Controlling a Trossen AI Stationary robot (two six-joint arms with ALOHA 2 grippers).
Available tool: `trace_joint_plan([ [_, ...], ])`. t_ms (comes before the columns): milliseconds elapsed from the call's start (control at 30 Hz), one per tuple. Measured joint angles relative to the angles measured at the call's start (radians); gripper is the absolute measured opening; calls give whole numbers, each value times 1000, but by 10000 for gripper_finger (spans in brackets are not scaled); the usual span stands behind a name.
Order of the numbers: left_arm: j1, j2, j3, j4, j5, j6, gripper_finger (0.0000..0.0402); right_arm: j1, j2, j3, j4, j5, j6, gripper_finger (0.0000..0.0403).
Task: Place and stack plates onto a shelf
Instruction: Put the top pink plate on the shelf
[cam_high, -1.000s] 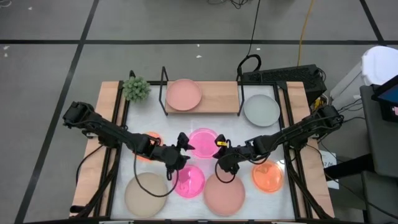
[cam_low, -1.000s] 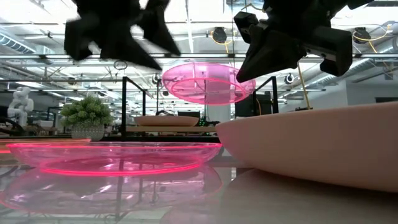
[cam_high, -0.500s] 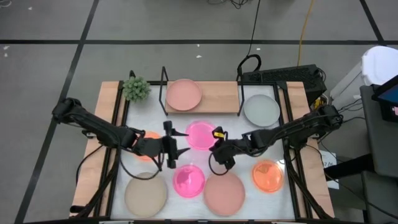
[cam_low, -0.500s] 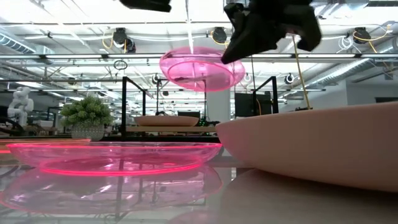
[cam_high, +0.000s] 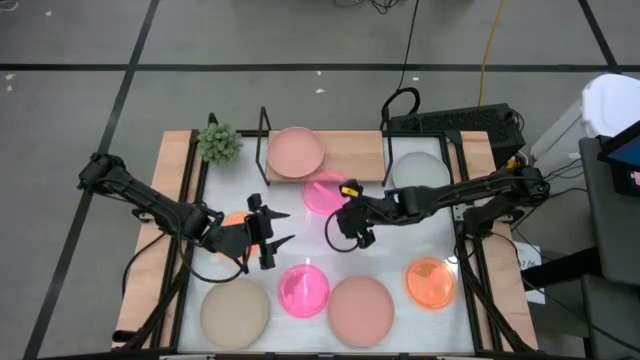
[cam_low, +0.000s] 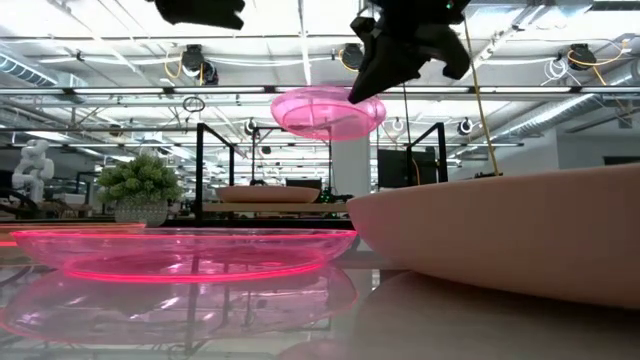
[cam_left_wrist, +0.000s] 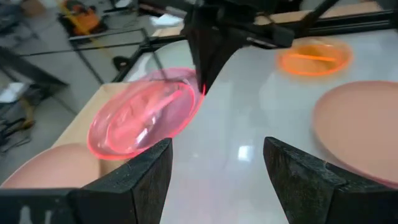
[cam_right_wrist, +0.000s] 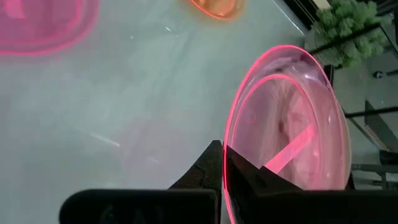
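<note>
My right gripper (cam_high: 343, 203) is shut on a small hot pink plate (cam_high: 323, 191), which hangs in the air just in front of the shelf (cam_high: 355, 152). The shelf is a light-wood board on a black wire frame, and a dusty pink plate (cam_high: 296, 152) rests flat on its left half. My left gripper (cam_high: 272, 230) stands open to the left of the held plate, above the table, with nothing between its fingers. Flat on the table lie another hot pink plate (cam_high: 303, 290), a beige plate (cam_high: 235, 312), a dusty pink plate (cam_high: 360, 310), two orange plates (cam_high: 430, 282) and a grey plate (cam_high: 420, 177). My right gripper pinches the rim of the hot pink plate (cam_right_wrist: 227, 146) between its two fingers, on the plate's near right side. The fingers slant downward from the table's right. The plate reaches away from them toward the shelf, tilted and lifted clear of the table (cam_low: 325, 110).
A small green plant (cam_high: 218, 142) stands at the far left, beside the shelf's upright wire end (cam_high: 264, 145). The shelf's right half is bare wood. A black power strip with cables (cam_high: 450, 122) lies behind the table's far right corner.
My right gripper has risen and gone toward the far edge with the hot pink plate, carrying it from above the table's middle to the shelf's front. My left gripper has drawn back toward the left edge, risen and rolled about its own line, staying open.
</note>
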Motion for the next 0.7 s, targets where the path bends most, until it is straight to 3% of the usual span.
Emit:
trace_joint_plan([
  [133,-12,0,-48,62,-62,-8,257,-43,0,10,-11,0,-9,0],
  [467,-12,0,-177,296,-59,-8,257,-190,0,11,-28,-32,-25,0],
  [700,-13,2,-222,326,-45,-52,257,-291,0,11,-33,-53,-32,0],
])
